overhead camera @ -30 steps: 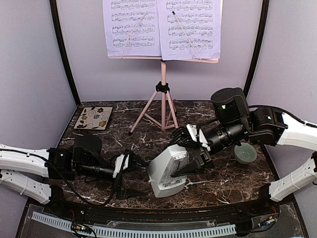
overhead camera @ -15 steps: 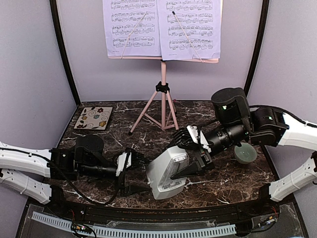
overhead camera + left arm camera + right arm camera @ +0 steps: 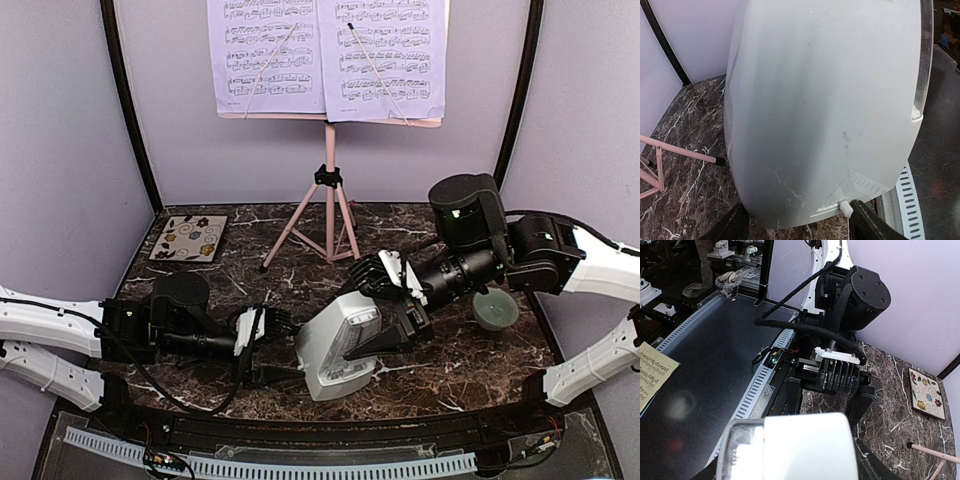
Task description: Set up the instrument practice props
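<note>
Toward the near middle of the marble table (image 3: 470, 365), the white-grey metronome (image 3: 340, 345) is tilted, its narrow top leaning far and right and its wide base well above the tabletop. The right claw (image 3: 370, 315) grasps it near the top, one finger on each side of the body. The left claw (image 3: 280, 348) comes in low from the left, and its fingers (image 3: 867, 225) straddle the base. From the left wrist the pale casing fills the space between them, but I cannot tell whether they press on it or stand just clear.

At the far middle, the pink music stand (image 3: 329, 190) is upright on its tripod legs, with two sheet-music pages (image 3: 265, 55) side by side on its desk. A floral tile (image 3: 189, 238) lies far left, and a green bowl (image 3: 495, 310) sits right, beside the right arm.
</note>
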